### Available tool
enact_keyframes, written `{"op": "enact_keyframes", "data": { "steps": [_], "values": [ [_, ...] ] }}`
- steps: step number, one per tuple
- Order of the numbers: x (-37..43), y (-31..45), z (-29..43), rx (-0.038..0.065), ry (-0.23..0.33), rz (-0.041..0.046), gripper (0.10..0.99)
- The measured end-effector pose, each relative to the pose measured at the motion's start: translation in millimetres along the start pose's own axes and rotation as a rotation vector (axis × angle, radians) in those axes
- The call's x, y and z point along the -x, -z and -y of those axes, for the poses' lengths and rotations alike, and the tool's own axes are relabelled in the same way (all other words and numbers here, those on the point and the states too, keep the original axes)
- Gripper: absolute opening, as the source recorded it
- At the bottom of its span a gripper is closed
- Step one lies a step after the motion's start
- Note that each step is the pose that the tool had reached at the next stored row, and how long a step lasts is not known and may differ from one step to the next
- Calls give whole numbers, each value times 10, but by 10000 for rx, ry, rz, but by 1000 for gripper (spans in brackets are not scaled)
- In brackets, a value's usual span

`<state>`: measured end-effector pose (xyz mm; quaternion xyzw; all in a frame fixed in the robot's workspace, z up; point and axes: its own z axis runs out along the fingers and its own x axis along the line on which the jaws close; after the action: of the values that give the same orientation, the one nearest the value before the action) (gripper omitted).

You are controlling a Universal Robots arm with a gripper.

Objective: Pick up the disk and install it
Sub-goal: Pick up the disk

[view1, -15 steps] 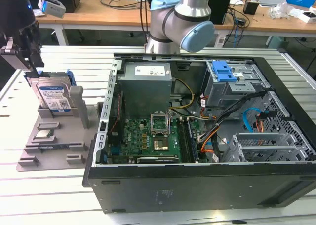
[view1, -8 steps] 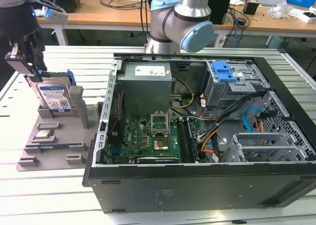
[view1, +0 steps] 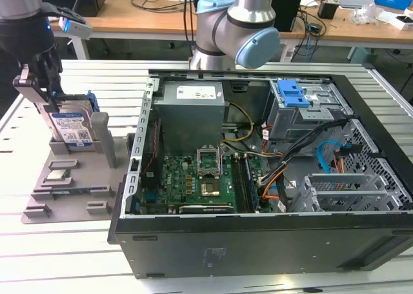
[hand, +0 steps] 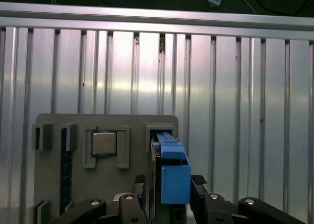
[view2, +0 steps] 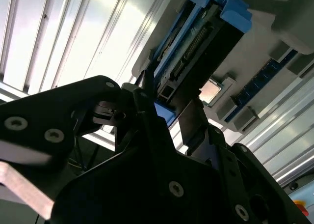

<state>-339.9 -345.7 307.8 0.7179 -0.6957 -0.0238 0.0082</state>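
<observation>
While the disk (view1: pixel 70 127) is standing upright in the grey holder (view1: pixel 71 191), at nine o'clock from the open computer case (view1: pixel 258 249) in the exterior view, we are seeing the gripper (view1: pixel 46 95) hanging at its twelve o'clock, straddling its blue bracket (hand: pixel 175 177); whether it is clamping, we cannot tell.

The black gripper (view1: pixel 46 91) hangs at the top edge of the flat silver metal disk (view1: pixel 71 129), which stands upright in a grey plastic holder (view1: pixel 103 139) on the slatted metal tabletop (view1: pixel 58 262). A small square silver chip (view1: pixel 58 175) lies just below it. On the exterior view's right sits an open black computer case (view1: pixel 258 249).
</observation>
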Motion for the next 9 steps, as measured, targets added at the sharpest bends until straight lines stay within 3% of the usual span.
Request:
{"op": "enact_keyframes", "data": {
  "steps": [9],
  "values": [
    [13, -186, 41, 0, 0, 0, 478]
  ]
}}
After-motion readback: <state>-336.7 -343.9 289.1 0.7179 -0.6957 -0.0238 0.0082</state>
